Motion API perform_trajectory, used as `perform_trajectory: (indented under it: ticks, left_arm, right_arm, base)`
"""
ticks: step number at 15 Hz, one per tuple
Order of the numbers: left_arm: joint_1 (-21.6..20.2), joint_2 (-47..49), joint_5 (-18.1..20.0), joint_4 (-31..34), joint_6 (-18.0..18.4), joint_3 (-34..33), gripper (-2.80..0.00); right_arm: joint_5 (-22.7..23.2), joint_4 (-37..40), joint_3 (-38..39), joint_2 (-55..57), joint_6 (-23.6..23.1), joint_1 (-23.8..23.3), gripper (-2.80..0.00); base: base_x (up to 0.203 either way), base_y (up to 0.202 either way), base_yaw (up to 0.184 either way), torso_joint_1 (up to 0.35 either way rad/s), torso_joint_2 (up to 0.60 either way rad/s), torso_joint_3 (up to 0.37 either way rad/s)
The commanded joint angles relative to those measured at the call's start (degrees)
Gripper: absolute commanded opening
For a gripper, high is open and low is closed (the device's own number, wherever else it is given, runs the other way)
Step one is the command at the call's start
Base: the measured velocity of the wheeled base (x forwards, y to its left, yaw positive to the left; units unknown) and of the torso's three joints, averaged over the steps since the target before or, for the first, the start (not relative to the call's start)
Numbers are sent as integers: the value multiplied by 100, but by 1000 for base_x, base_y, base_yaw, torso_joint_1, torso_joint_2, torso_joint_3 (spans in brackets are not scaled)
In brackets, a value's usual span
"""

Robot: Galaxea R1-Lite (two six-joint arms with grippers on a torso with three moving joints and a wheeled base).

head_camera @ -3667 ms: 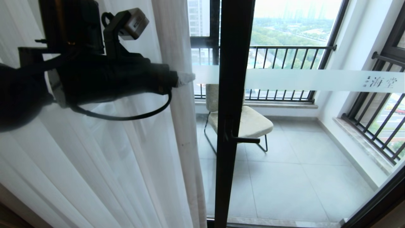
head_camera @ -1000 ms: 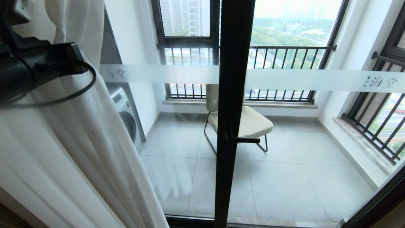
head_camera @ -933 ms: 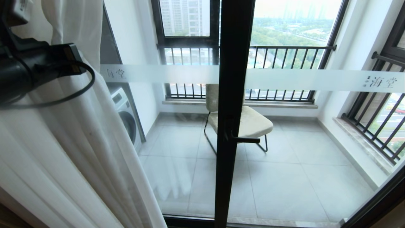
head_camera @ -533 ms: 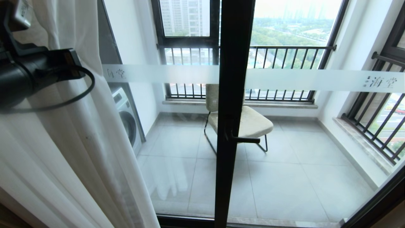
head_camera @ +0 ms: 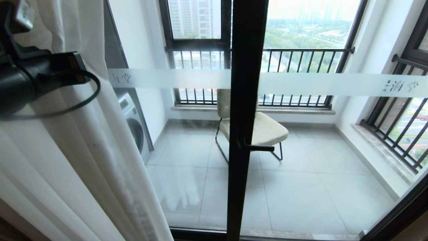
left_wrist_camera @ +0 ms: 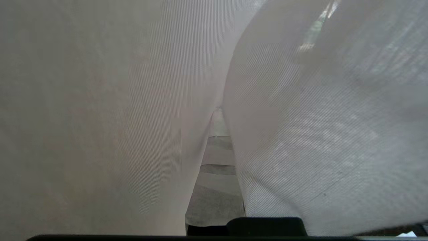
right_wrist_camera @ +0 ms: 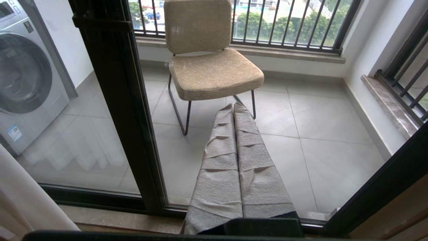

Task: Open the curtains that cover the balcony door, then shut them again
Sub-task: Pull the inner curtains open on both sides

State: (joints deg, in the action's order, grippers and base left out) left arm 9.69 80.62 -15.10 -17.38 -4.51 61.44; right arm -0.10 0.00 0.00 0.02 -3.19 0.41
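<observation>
Opening looks done. Sheer bunched at the left edge of the door, both glass panes bare, chair and washer on the balcony plainly visible. Left gripper pressed between two folds of sheer, fingers shut, with cloth caught on either side; a firm pinch not certain. Right gripper parked low near the door's bottom rail, fingers closed on nothing. Still to do: drawing the sheer back across the glass. Thick drapes not in sight.
</observation>
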Motion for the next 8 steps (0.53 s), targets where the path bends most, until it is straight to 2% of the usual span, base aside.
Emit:
perform_trajectory:
  ticks: [1, 8]
  left_arm:
    - [-2, 13, -10, -3, -6, -27, -280]
    - [-109, -12, 7, 23, -129, -81, -280]
  right_arm:
    - [1, 0, 0, -2, -6, -6, -280]
    - [1, -9, 0, -2, -6, -6, -280]
  base:
    - [4, 106, -5, -2, 2, 2]
    - [0, 187, 1, 1, 3, 3]
